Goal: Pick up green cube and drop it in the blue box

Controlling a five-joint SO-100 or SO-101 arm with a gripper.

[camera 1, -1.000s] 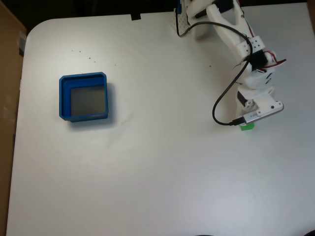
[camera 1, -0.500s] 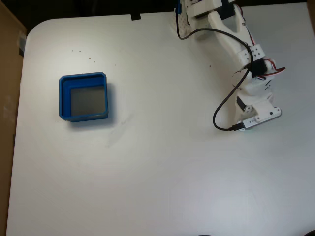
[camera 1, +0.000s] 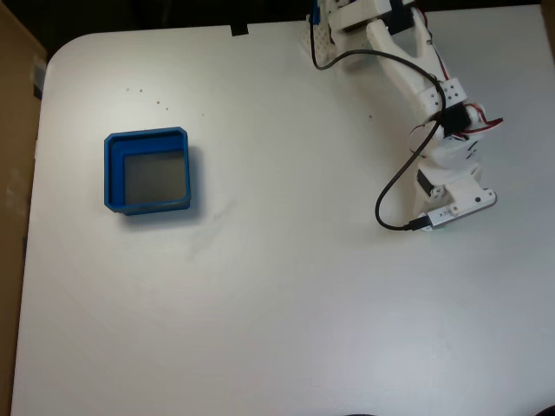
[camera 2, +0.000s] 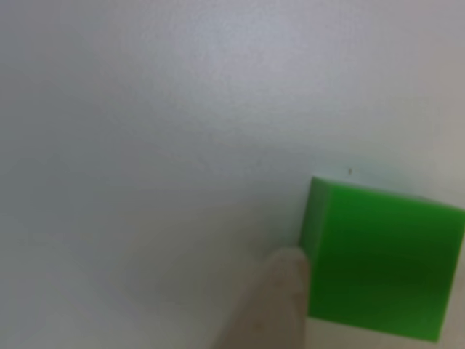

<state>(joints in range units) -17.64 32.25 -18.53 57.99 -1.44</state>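
Sitting on the white table (camera 1: 277,303), the green cube (camera 2: 381,262) fills the lower right of the other view, with one pale fingertip (camera 2: 280,291) touching its left face; in the fixed view the cube is hidden under the gripper (camera 1: 438,218), which hangs right over it. Whether the jaws are spread or closing on the cube I cannot tell, since the second finger is hidden. The blue box (camera 1: 110,173) stands well apart, far to the left in the fixed view, so I judge the carry must run leftward across the table.

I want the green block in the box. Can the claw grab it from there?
Probably yes. The claw is right over the green block, one fingertip beside its side, nothing in between. I can't see if it's squeezing yet.
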